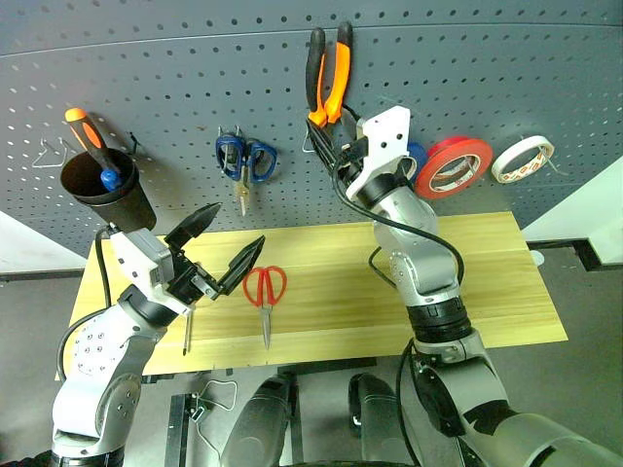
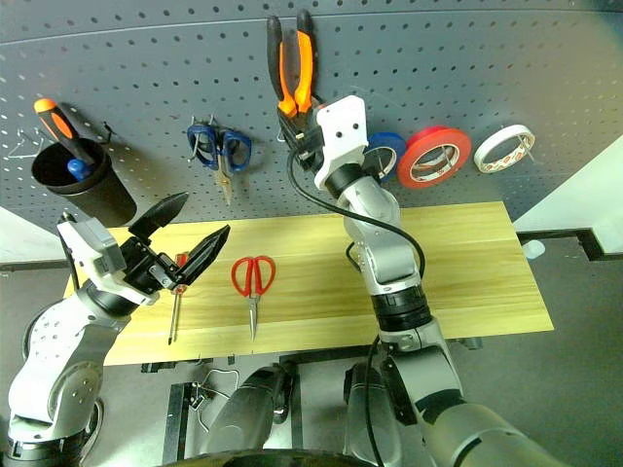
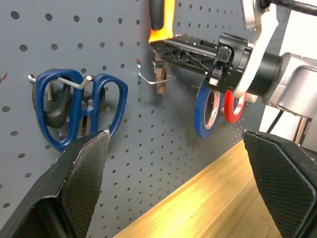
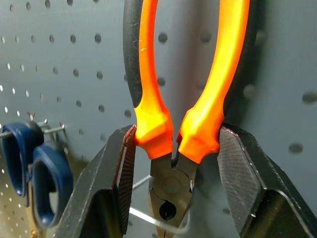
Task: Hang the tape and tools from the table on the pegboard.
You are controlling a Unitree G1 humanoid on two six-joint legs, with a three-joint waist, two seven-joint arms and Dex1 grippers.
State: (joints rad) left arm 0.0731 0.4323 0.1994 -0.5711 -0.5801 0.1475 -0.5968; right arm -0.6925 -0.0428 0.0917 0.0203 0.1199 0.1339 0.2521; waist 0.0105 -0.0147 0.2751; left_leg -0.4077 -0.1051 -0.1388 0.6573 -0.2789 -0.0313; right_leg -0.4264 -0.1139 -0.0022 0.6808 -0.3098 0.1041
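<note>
Two tools lie on the table below the pegboard. Furthest left, the left gripper hangs in front of the pegboard's lower edge with its fingers wide apart and nothing between them; the slim red-handled screwdriver lies on the wood just below those fingertips. Right of it, clear of the fingers, lie the red-handled scissors, blades pointing away from the pegboard. Further right, up against the pegboard, the right gripper is clamped on the pliers at the base of the orange-and-black handles, handles upward, the nose beside a metal hook. Far right, the white tape hangs on the pegboard.
</note>
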